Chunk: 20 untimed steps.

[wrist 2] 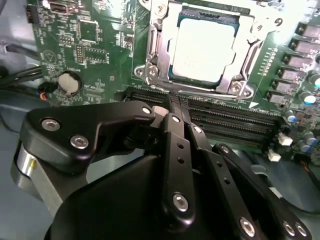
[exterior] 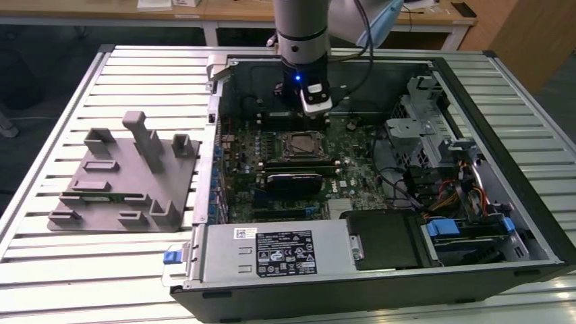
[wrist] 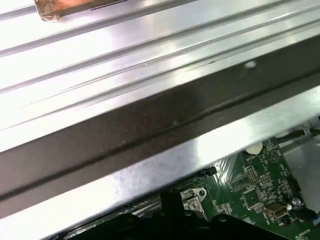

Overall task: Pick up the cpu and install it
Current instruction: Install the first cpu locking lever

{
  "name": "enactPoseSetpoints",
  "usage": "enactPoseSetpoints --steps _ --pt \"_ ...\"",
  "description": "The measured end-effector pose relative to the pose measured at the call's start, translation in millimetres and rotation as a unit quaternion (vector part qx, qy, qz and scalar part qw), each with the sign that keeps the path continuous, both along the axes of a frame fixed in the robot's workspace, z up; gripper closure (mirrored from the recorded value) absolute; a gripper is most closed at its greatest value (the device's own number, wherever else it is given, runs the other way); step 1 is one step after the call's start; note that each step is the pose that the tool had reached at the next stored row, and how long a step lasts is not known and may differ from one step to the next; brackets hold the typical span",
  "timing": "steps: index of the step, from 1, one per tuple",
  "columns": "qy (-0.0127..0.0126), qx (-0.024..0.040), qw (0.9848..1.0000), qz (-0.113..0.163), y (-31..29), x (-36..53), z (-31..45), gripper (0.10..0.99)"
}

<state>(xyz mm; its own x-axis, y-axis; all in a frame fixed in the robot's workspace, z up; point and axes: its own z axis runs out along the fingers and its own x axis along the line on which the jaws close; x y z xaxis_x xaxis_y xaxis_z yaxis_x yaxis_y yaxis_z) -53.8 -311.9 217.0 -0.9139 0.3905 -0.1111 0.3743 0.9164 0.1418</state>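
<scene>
The small square cpu (wrist 2: 202,50) with its shiny silver top lies seated in the metal-framed socket (wrist 2: 150,50) on the green motherboard (wrist 2: 85,45). The black gripper (wrist 2: 172,107) hangs above the memory slots (wrist 2: 225,120) just beside the socket, fingers pressed together, holding nothing. The open computer case (exterior: 504,223) walls surround the board on the slatted metal table (exterior: 90,270).

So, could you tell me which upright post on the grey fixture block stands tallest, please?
The middle post on the grey fixture block; it rises well above the shorter posts on either side of it.
</scene>
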Motion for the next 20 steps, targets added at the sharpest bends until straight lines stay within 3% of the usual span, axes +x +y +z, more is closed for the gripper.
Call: enactPoseSetpoints --steps 9,20 --pt "0.0001 -0.0003 1.0 0.0 -0.6 0.0 2.5 0.98" --pt "0.0004 -0.0031 1.0 0.0 -12.1 0.0 2.2 0.98"
